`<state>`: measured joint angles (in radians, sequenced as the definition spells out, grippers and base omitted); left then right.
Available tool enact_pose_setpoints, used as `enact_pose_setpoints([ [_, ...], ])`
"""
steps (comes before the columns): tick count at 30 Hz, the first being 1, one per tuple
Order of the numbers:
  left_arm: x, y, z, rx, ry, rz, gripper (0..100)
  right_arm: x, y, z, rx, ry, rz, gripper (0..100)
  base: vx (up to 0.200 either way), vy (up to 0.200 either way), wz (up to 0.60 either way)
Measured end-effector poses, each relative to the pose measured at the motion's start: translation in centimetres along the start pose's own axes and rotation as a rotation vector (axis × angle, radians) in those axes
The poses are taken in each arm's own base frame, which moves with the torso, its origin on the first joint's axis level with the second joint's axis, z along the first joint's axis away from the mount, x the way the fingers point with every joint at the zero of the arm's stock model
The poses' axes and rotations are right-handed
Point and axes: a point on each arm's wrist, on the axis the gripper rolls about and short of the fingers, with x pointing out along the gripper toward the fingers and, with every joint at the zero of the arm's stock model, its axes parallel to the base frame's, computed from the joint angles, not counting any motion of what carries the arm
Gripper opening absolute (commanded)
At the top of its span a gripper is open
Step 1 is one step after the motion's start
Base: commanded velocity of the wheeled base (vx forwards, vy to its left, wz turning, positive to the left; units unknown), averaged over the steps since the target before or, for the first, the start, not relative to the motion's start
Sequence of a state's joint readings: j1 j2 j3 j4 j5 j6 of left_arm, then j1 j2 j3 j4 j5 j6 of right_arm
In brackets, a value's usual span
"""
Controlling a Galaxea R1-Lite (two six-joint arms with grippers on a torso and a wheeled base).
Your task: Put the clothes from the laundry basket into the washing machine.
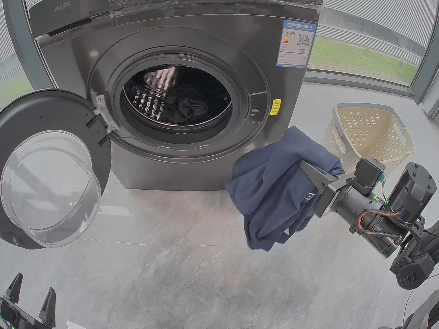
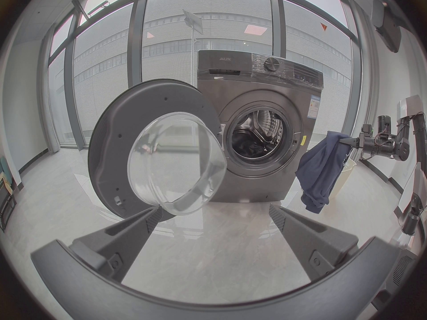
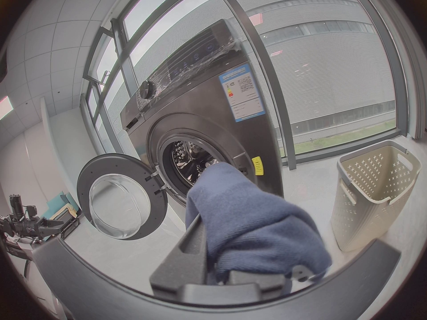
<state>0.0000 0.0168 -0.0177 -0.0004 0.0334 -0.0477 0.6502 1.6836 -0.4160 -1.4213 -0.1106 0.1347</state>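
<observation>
At about 4 o'clock in the head view, the right gripper (image 1: 312,174) hangs above the floor (image 1: 173,261) with its fingers clamped on a bunched fold of the blue garment (image 1: 274,188). The cloth is draped over the fingers and falls in loose folds below them, clear of the floor. The laundry basket (image 1: 372,133) stands just behind it at 2 o'clock, beside the washing machine (image 1: 192,33), whose drum (image 1: 146,99) lies open at 11 to 12 o'clock with dark clothes (image 1: 187,105) already heaped inside. Its door (image 1: 50,170) is swung fully out at 9 o'clock. The left gripper (image 1: 31,298) sits low at 7 o'clock, fingers spread wide and holding nothing. The garment looks like a thick, soft knit: light, limp, neither slippery nor fragile, so it should bear a firm pinch and will keep no shape of its own. The present hold, high on a gathered fold, seems sound, since the bunching gives the fingers bulk to bite on. A hold on a single edge would likely leave more cloth trailing. The likely trouble is the long tail hanging at 6 o'clock below the fingers, which could catch on the drum's lower rim unless it is carried in above it.
</observation>
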Motion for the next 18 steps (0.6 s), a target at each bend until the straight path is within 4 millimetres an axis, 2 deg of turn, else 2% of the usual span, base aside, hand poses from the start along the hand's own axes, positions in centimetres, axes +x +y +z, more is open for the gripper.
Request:
enact_pose_setpoints([
  [15, 0.00, 0.00, 0.00, 0.000, 0.000, -0.001, 100, -0.02, 0.04, -0.07, 0.010, 0.003, 0.002, 0, 0.000, 0.000, 0.00],
  [18, 0.00, 0.00, -0.01, 0.000, 0.001, -0.002, 100, -0.03, 0.04, -0.08, 0.011, 0.004, 0.001, 0, 0.000, 0.200, 0.00],
])
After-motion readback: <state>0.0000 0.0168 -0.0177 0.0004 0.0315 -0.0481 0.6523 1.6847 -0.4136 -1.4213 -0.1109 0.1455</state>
